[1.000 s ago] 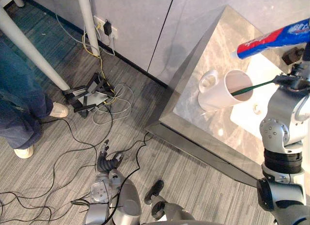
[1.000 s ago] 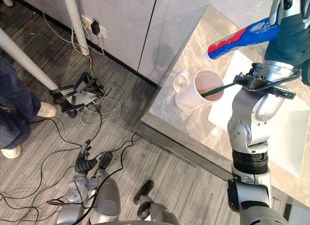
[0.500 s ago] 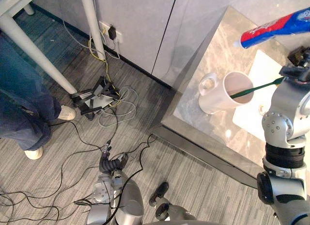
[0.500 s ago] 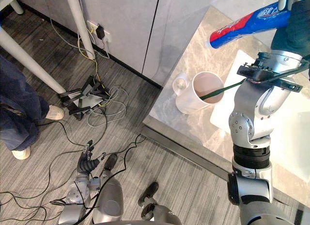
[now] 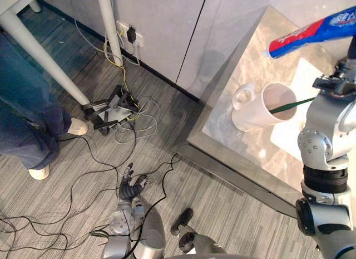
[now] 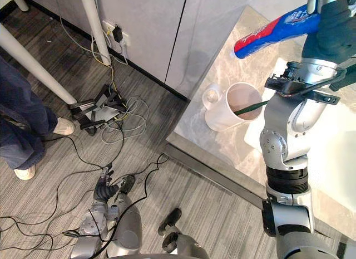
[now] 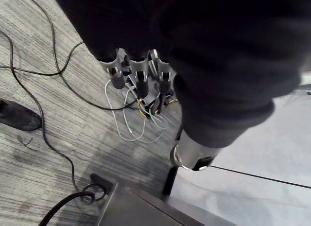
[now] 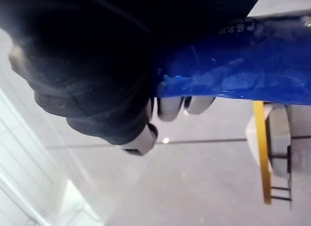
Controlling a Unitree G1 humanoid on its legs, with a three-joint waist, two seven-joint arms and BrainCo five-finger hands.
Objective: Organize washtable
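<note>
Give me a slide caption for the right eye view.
Right robot hand holds a toothpaste tube over the washtable; a green toothbrush leans in the white mug.

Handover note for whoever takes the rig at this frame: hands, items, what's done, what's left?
Right hand: shut on the toothpaste tube, held in the air above the washtable.
Left hand: open, empty, hanging low over the floor.
White mug stands upright on the washtable, with the green toothbrush leaning in it.
Done: toothbrush in mug.
Left: probably the tube goes into the mug, then release.
</note>
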